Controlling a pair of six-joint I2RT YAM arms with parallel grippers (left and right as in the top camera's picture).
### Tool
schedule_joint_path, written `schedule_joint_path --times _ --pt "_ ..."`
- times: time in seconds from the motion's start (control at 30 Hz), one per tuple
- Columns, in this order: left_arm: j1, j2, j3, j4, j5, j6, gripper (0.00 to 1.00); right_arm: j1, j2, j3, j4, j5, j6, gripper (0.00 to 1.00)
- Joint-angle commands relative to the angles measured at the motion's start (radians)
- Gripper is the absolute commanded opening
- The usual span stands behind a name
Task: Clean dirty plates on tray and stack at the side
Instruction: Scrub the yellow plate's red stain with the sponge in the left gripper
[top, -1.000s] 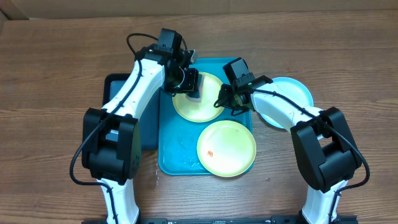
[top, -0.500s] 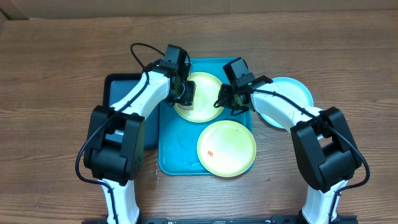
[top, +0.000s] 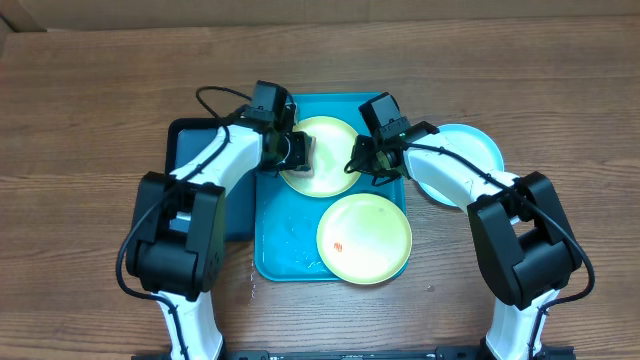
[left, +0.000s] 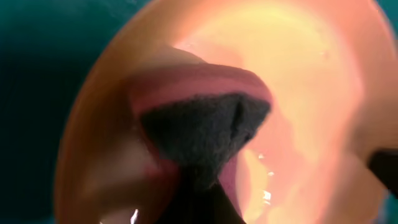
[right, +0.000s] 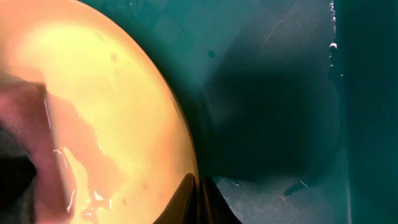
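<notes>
Leftward over the tray's (top: 275, 235) far plate (top: 325, 160) went left fingers (top: 297, 150), clamped on a sponge (left: 202, 127); right fingers (right: 185, 196) pinched its rim.

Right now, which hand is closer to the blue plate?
Right. The right gripper is at the edge of the far yellow-green plate nearest the blue plate; the left gripper is across that plate, farther off.
</notes>
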Motion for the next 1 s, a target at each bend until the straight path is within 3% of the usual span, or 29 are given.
schedule_joint_path --times 0.0,0.23,0.63,0.77,0.97 --pt "0.011 0.036 0.032 0.001 0.274 0.005 0.04 0.007 0.007 -0.007 0.007 -0.010 -0.006 0.04" --pt "0.035 0.011 0.162 -0.066 0.202 0.034 0.04 0.007 0.007 -0.008 0.006 -0.010 -0.006 0.04" --pt "0.026 0.012 0.151 -0.251 -0.203 0.037 0.04 0.007 0.007 -0.007 0.008 -0.010 -0.006 0.04" --pt "0.025 0.014 0.108 -0.238 -0.188 -0.010 0.04 0.007 0.007 -0.007 0.007 -0.010 -0.006 0.04" --pt "0.014 0.060 0.018 -0.119 -0.003 0.018 0.04 0.007 0.007 -0.008 0.011 -0.010 -0.006 0.04"
